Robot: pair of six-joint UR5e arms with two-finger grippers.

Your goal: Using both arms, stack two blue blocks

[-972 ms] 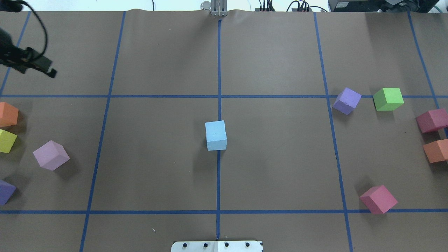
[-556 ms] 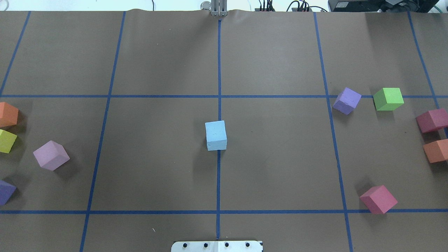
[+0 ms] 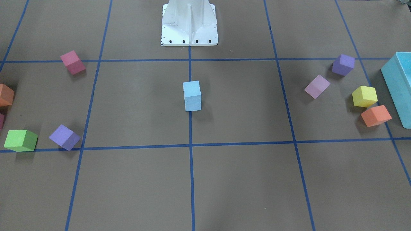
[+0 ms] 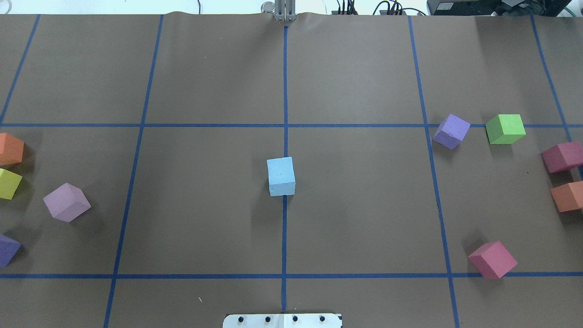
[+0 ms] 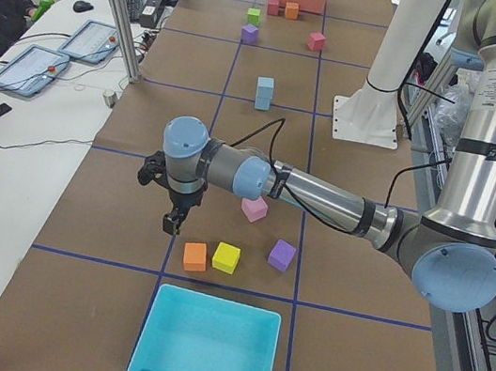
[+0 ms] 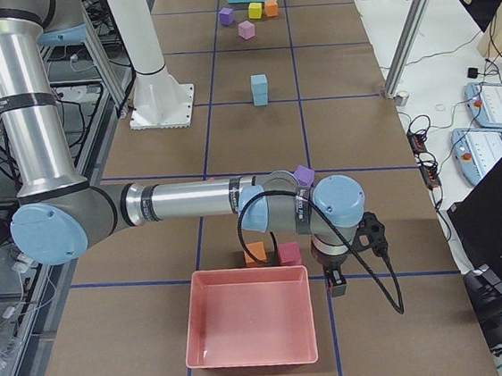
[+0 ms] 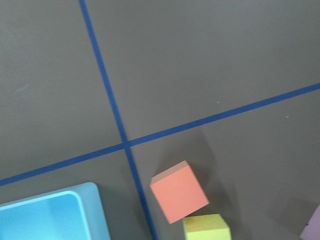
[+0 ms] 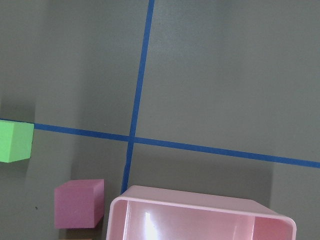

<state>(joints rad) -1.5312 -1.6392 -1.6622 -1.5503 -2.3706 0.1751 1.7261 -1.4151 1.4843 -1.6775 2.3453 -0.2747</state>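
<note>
The two blue blocks stand as one stack on the centre line, the upper block [image 3: 191,89] square on the lower block [image 3: 193,104]. The stack also shows in the overhead view [image 4: 281,176] and both side views [image 5: 263,93] [image 6: 259,89]. No gripper touches it. My left gripper [image 5: 170,223] hangs far off at the table's left end, over the orange cube [image 5: 195,256]. My right gripper [image 6: 336,285] hangs at the right end beside the pink tray [image 6: 251,318]. I cannot tell whether either is open or shut.
Coloured cubes lie at both ends: pink-lilac [image 4: 67,202], yellow [image 4: 9,183], orange [image 4: 10,149], purple [image 4: 451,131], green [image 4: 504,129], magenta [image 4: 493,259]. A turquoise box [image 3: 398,86] sits at the left end. The white pedestal [image 3: 189,22] stands behind the stack.
My left gripper, seen at the overhead view's upper left a second ago, has moved out of that view to the left. The blue stack has not moved.
</note>
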